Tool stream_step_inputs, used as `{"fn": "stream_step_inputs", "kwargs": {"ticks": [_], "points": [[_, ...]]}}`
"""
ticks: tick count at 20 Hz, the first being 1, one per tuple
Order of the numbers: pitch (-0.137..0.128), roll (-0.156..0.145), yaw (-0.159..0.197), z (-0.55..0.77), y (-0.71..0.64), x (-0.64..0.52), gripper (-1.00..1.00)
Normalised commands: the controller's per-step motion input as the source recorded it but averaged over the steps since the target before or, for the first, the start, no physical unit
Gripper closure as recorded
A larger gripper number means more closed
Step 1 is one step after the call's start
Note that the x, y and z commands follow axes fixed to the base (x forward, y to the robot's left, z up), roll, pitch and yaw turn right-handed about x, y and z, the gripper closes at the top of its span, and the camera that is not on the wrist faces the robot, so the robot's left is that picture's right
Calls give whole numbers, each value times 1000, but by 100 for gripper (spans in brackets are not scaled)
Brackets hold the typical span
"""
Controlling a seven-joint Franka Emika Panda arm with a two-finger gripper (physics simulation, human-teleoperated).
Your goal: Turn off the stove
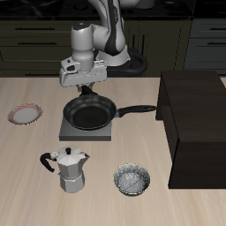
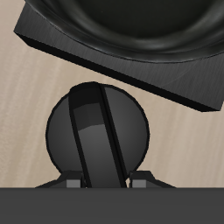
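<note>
Gripper (image 1: 86,88) hovers at the stove's (image 1: 66,131) back edge, right over its round knob (image 2: 96,136); jaw state unclear. Next: grasp and twist.

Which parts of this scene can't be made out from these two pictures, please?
- Gripper, exterior view: its fingers sit behind the frying pan; open or shut is unclear.
- Stove, exterior view: the pan covers most of it, and the knob is hidden.
- Round knob, wrist view: setting unreadable.
</note>
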Motion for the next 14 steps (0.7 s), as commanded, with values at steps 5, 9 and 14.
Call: {"fn": "stream_step_inputs", "kwargs": {"ticks": [5,9,14], "points": [[-6,2,-64,58,55,32,100],[-8,-5,-66,59,63,87,100],[11,-1,-79,-40,12,72,100]]}}
